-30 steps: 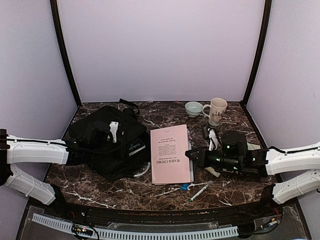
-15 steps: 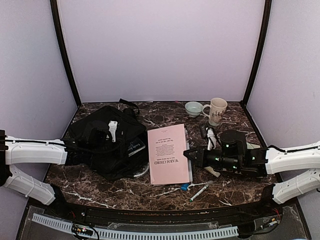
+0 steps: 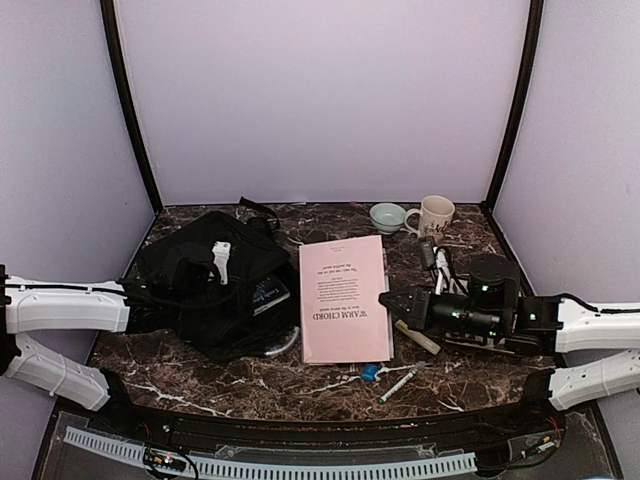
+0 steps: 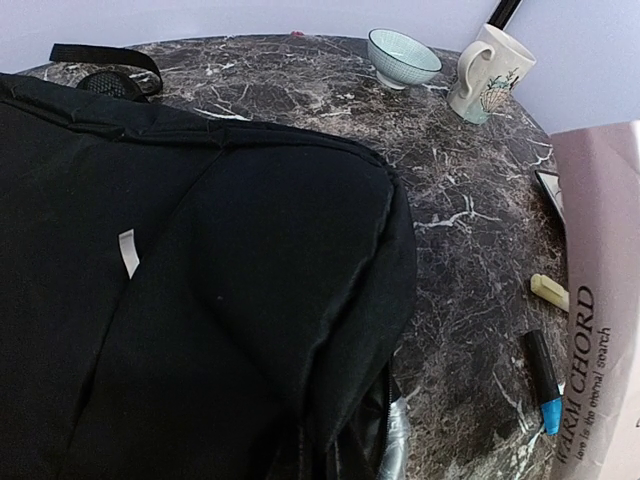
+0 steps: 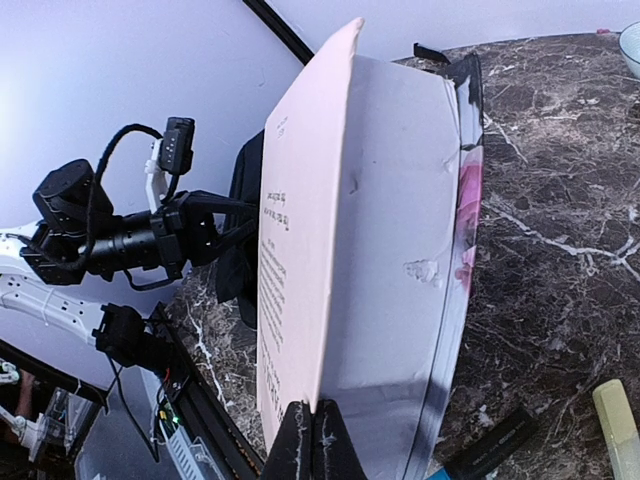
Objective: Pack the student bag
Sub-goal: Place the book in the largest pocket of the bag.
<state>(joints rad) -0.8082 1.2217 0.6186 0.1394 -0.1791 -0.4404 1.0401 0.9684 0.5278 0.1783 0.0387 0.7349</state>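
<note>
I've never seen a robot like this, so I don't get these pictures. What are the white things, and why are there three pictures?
The white things are two robot arms, bolted side by side at the near edge of a table. One picture looks down from a camera fixed above and behind them. The other two come from small cameras on each arm's wrist, so each shows what that arm is facing.

On the marble table lie a big black student bag, a mug, a small bowl and a marker.

The right hand is shut on the edge of a pink book and is holding it. The left hand is shut at the bag's right side. I can't tell whether it is pinching the fabric.
</note>
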